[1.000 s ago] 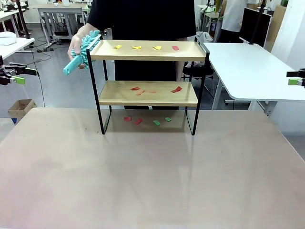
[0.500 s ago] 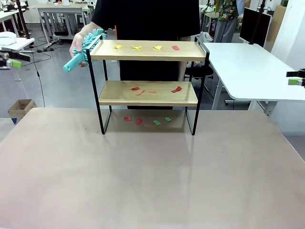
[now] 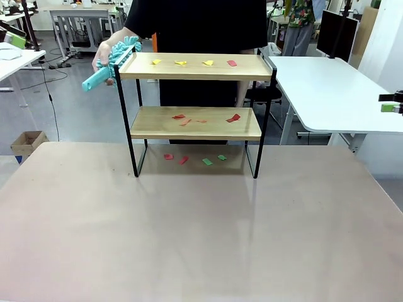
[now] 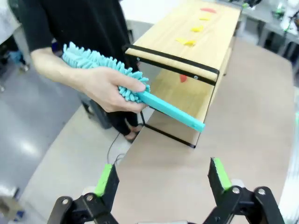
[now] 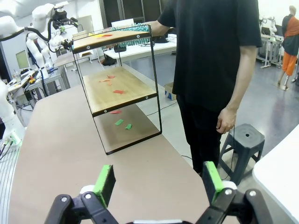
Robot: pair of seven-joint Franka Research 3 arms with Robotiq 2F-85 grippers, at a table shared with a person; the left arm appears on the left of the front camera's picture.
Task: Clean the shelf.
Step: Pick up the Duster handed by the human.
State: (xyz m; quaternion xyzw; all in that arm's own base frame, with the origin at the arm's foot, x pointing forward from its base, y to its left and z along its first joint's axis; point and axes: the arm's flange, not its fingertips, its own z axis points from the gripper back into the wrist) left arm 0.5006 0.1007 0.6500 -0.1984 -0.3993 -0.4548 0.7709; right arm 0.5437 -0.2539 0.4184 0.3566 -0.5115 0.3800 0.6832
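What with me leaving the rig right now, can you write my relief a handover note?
Left hand: open, empty, facing the duster.
Right hand: open, empty, well off to the right of the shelf.
Person's hand holds the duster by its fluffy head at the shelf's left end, handle pointing outward.
Done: nothing swept; scraps lie on both boards and on the table beneath.
Left: probably take the duster, then sweep.

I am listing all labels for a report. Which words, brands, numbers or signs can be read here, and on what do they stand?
No text can be read.
The shelf, the teal duster in the person's hand and the coloured scraps carry no visible print.
Anything on the far desks is too small and blurred to read.
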